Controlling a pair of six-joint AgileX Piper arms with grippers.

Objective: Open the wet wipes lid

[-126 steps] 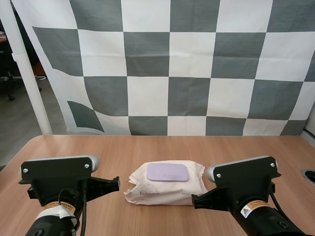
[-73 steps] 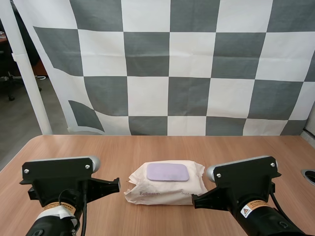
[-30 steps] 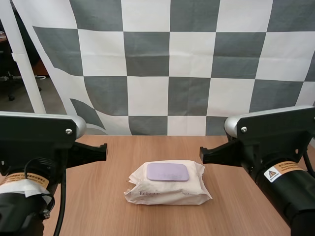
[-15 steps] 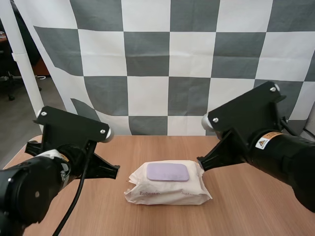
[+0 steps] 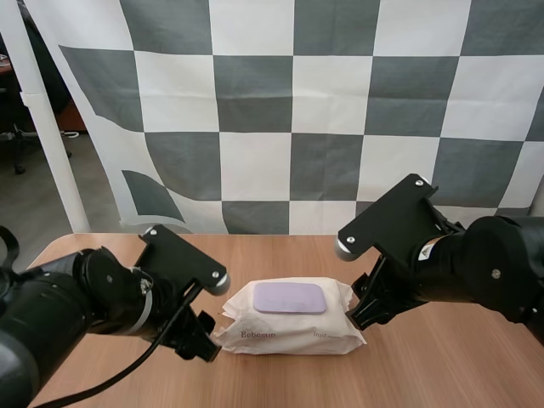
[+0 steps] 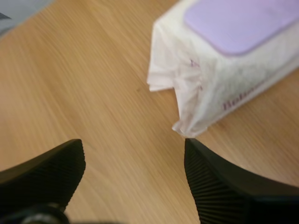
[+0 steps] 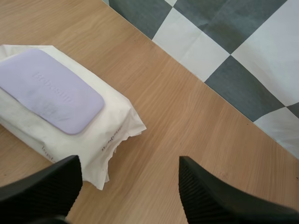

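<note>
**Both jaws spread beside the pack of wet wipes (image 5: 289, 317)**

The pack is seen lying flat near the middle of the wooden table (image 5: 280, 255), its lilac lid (image 5: 290, 297) closed and turned upward. The left gripper (image 6: 133, 158) is held low just beside the pack's left end, its 2 fingers spread apart, the crimped edge seen just ahead of them. The right gripper (image 7: 128, 179) is held near the pack's right end, its 2 fingers likewise spread.

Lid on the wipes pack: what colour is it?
Pale lilac lid, closed on a white pack; clearest in the right wrist view.
</note>
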